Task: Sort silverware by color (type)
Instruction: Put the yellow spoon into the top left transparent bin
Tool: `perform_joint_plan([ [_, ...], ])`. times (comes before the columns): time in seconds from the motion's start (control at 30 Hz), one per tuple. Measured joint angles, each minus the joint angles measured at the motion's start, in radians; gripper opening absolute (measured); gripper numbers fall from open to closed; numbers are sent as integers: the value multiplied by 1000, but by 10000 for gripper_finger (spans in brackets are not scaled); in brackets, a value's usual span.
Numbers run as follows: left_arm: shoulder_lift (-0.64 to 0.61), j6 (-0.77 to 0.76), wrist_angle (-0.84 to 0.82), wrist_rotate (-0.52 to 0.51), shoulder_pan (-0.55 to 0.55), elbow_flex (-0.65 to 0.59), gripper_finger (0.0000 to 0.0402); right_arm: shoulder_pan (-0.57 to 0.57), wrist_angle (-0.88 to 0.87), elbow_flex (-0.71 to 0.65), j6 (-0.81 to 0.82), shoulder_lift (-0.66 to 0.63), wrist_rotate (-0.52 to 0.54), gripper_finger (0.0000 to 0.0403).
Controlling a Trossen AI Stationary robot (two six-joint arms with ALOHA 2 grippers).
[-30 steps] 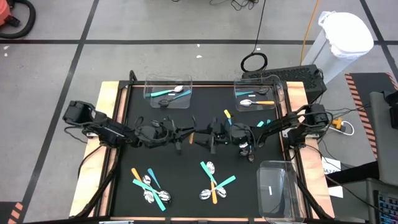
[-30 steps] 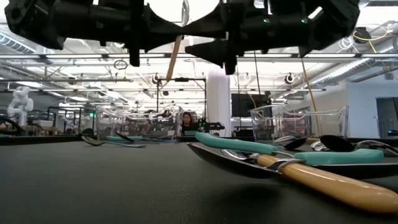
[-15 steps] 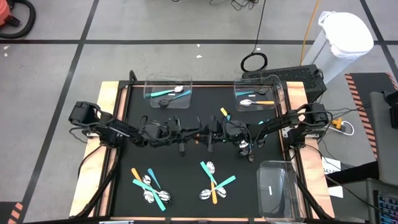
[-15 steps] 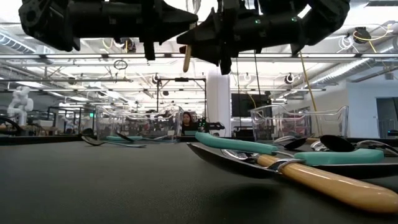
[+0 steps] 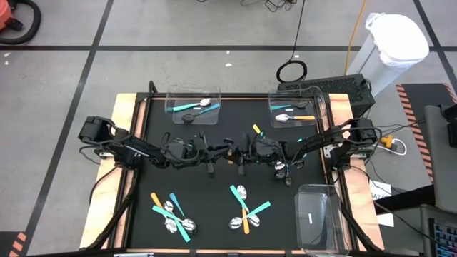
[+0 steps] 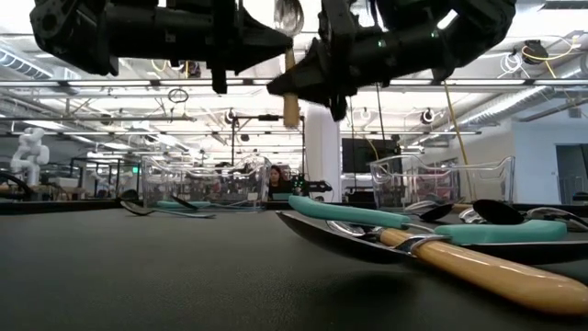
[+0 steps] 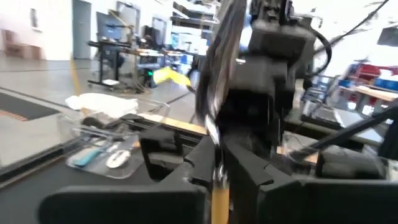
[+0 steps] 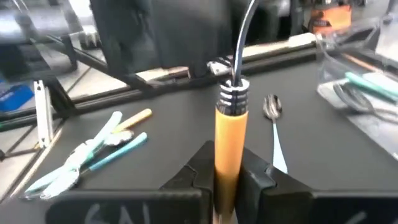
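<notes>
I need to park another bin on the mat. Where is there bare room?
Bare mat lies between the two back bins and at the front left corner. The middle, under both grippers, is crowded, as are the front spoon piles.

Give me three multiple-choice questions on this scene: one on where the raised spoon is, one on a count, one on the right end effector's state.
1. Where is the orange-handled, silver-headed spoon?
A. Lying flat on the floor
B. In the air, between the two arms
C. Inside a drawer

2. How many clear rectangular plastic bins are on the black table?
A. One
B. Five
C. Three

3. What is the state of the right end effector?
A. Shut on the spoon's orange handle
B. Wide open and empty
C. Shut on a teal fork

Answers:
1. B: the low view shows it hanging upright above the table top where the arms meet.
2. C: the high view shows one far left, one far right and one near right.
3. A: the right wrist view shows its dark fingers pressed against both sides of the handle.
</notes>
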Motion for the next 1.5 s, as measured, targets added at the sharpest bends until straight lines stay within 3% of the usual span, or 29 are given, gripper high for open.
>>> perform_joint_plan([
  [0.23, -1, -7, -81, 1, 17, 1, 121, -2, -26, 0, 15, 1, 0, 22],
  [0.4, -1, -2, -86, 42, 22, 2, 132, -3, -25, 0, 14, 1, -3, 22],
  [0.53, -1, -7, -87, 55, 26, 2, 106, -3, -22, 0, 8, 1, -5, 22],
  [0.73, -1, -10, -89, 140, 47, 2, 16, -2, -13, 0, -4, 1, -58, 38],
  [0.97, -15, 30, -118, 186, 81, 13, 1, -3, -19, 0, 37, 0, -53, 65],
  [1.07, -101, 87, -283, 162, 107, 13, 1, -5, -97, 0, 77, -14, -24, 75],
  [1.3, -393, 182, -876, -36, 260, 55, 0, -2, -279, -1, 98, -51, 79, 92],
  [1.4, -435, 210, -1080, -84, 362, 96, 0, -3, -251, -1, 89, -51, 80, 93],
  [1.5, -440, 252, -1170, -93, 460, 127, 0, -3, -236, -1, 75, -51, 81, 93],
])
